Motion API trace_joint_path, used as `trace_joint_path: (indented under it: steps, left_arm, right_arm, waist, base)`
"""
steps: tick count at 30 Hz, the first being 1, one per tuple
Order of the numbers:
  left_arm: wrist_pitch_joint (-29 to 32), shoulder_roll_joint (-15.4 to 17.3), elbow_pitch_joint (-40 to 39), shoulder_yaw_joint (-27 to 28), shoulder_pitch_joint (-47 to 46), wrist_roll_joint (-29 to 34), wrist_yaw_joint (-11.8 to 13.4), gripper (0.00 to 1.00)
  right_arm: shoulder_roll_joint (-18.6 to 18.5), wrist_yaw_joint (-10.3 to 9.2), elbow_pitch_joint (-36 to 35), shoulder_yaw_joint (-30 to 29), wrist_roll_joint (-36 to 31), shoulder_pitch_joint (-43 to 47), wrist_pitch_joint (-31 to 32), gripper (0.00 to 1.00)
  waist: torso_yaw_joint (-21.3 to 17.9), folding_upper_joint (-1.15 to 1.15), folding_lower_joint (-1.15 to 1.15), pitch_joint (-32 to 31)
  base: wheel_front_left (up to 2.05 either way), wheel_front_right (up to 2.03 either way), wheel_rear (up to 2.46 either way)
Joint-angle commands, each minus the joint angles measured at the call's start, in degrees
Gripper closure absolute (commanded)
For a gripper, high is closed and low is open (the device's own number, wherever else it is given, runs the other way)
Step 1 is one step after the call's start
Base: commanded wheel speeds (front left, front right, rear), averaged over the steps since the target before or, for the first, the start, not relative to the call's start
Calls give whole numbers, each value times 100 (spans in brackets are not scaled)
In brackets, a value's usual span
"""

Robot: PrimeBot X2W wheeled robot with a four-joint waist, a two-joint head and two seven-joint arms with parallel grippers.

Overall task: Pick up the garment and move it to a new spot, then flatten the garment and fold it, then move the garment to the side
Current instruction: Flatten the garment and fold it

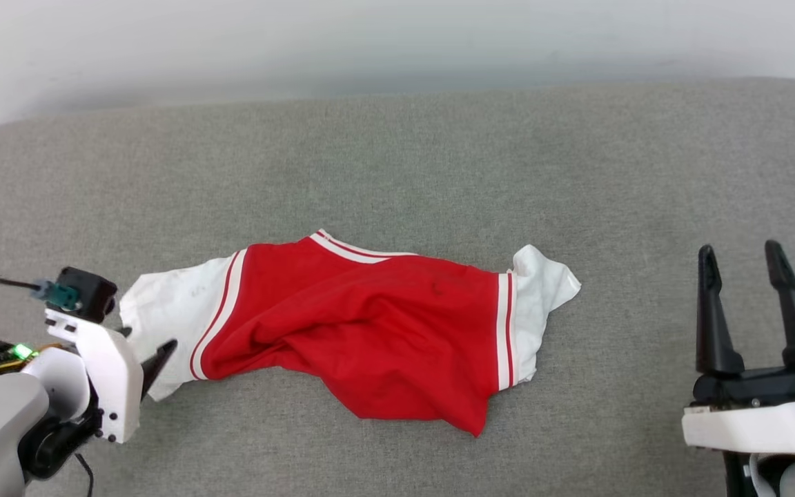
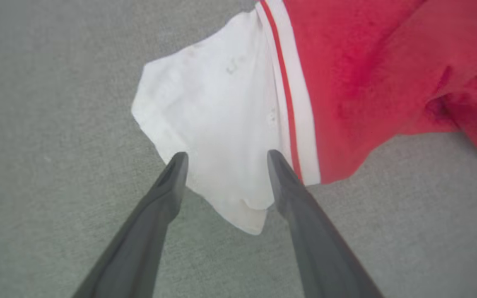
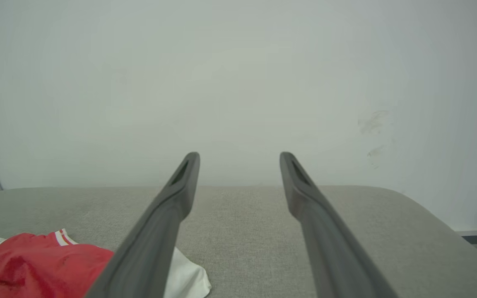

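Observation:
The garment (image 1: pixel 370 324), a red shirt with white sleeves and red-white striped trim, lies rumpled on the grey fabric surface, plain red side up. My left gripper (image 1: pixel 156 352) sits at its left white sleeve (image 2: pixel 218 116), open. In the left wrist view the left gripper (image 2: pixel 226 159) has its two fingers spread over the sleeve's lower corner, with the cloth lying loose between them. My right gripper (image 1: pixel 742 266) stands open to the right of the garment, well apart from it. Nothing is between the right gripper's (image 3: pixel 238 159) fingers, and the garment (image 3: pixel 35 269) lies at lower left.
The grey cushioned surface (image 1: pixel 397 159) stretches around the garment, rounded at its far corners. A pale wall (image 1: pixel 397 41) rises right behind its far edge.

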Motion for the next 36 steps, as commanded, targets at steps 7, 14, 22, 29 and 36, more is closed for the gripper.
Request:
trace_joint_path:
  steps: [7,14,22,29,36]
  left_arm:
    - [-1763,207,-846,395,447,555,1208,0]
    - [-2173,-24,-2000,1546,1213,1285,2551,0]
    - [-2167,-920,-2980,3625,3046,3002,3439,0]
    - [-2168,-1886,-3343,4753,4065,4046,3179,0]
    - [-2168,-2562,-3382,5314,4339,4724,2727,0]
  right_arm:
    - [2,-2,-297,-118,-610,-544,-12,0]
    - [-264,-3,-438,68,-1140,-1239,-11,0]
    - [-1176,-3,252,818,-1054,-1917,-11,0]
    - [-2192,-3,1393,2163,-263,-2740,1211,0]
    - [-3200,-4,1711,3620,1056,-3407,3145,0]
  waist:
    - [53,0,1,-232]
    - [160,0,1,-271]
    - [259,0,1,-260]
    - [317,0,1,-169]
    - [421,0,1,31]
  base:
    - [0,0,0]
    - [0,0,0]
    - [0,0,0]
    - [0,0,0]
    - [0,0,0]
